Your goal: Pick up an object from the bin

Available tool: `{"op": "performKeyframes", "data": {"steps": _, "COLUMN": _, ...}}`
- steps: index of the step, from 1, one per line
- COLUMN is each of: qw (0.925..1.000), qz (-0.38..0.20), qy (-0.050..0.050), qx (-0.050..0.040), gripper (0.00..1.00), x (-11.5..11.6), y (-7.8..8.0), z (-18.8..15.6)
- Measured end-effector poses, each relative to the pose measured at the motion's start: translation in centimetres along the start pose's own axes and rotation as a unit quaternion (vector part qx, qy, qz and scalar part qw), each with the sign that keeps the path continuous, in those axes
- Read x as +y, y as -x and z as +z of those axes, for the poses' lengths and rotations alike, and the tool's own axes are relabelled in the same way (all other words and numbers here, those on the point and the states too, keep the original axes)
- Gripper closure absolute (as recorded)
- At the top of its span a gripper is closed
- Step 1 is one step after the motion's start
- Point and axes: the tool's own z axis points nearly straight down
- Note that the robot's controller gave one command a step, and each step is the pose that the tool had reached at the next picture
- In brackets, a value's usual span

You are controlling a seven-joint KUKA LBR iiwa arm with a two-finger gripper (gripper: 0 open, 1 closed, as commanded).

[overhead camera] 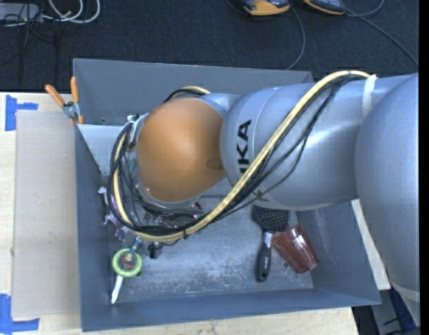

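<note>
The tool (151, 244) sits low at the left side of the bin (200, 288), under the orange wrist cover (178, 149) — wide or narrow, I cannot tell. Just beside it, near the front-left corner, lies a green ring on a white stick (126, 264).

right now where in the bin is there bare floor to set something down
The bin floor is bare along the lower wall, between the green ring and the black brush. It is crowded at the view's left under the arm, and at the right, where a red piece lies beside the brush.
</note>
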Motion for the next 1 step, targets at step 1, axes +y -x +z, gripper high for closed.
{"op": "performKeyframes", "data": {"steps": 1, "qw": 1.0000, "qz": 0.000, "qy": 0.000, "qx": 0.0007, "gripper": 1.00, "x": 0.02, "y": -0.01, "z": -0.68}}
